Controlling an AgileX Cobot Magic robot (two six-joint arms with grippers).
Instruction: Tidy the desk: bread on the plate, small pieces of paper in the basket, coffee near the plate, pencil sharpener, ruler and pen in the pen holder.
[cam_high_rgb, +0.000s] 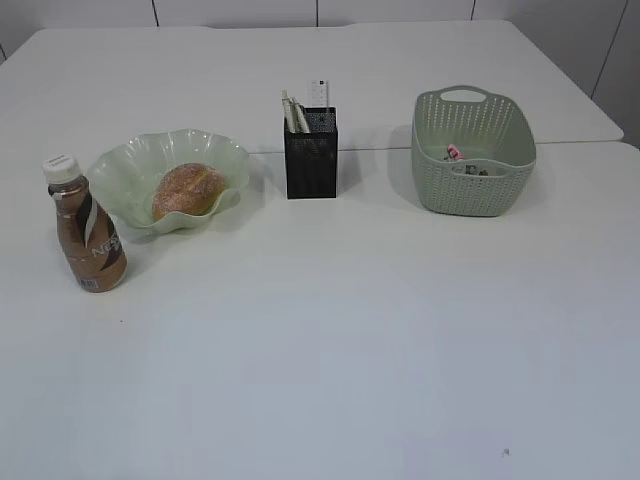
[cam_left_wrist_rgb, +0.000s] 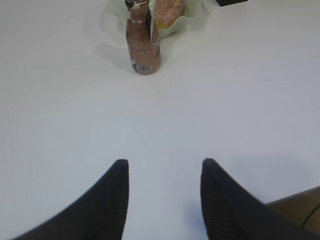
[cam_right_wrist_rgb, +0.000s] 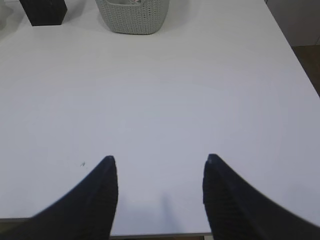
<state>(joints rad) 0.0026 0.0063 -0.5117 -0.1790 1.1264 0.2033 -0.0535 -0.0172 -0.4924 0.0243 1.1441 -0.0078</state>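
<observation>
The bread (cam_high_rgb: 187, 190) lies in the pale green plate (cam_high_rgb: 125, 165) at the left of the white desk (cam_high_rgb: 330, 340). The brown coffee bottle (cam_high_rgb: 87, 229) stands upright just left of the plate; in the left wrist view the coffee (cam_left_wrist_rgb: 142, 42) is far ahead, in front of the bread (cam_left_wrist_rgb: 169, 10). The black pen holder (cam_high_rgb: 311, 155) holds pale sticks and a white item. Small pieces of paper (cam_high_rgb: 455, 153) lie in the basket (cam_high_rgb: 472, 190). My left gripper (cam_left_wrist_rgb: 165, 162) is open over bare desk. My right gripper (cam_right_wrist_rgb: 160, 159) is open too, near the front edge, basket (cam_right_wrist_rgb: 132, 17) far ahead.
Neither arm shows in the exterior view. The desk's front edge (cam_right_wrist_rgb: 160, 235) runs close to my right gripper. A seam between two tabletops (cam_high_rgb: 600, 142) runs behind the basket. A small dark speck (cam_high_rgb: 505, 452) marks the desk front right.
</observation>
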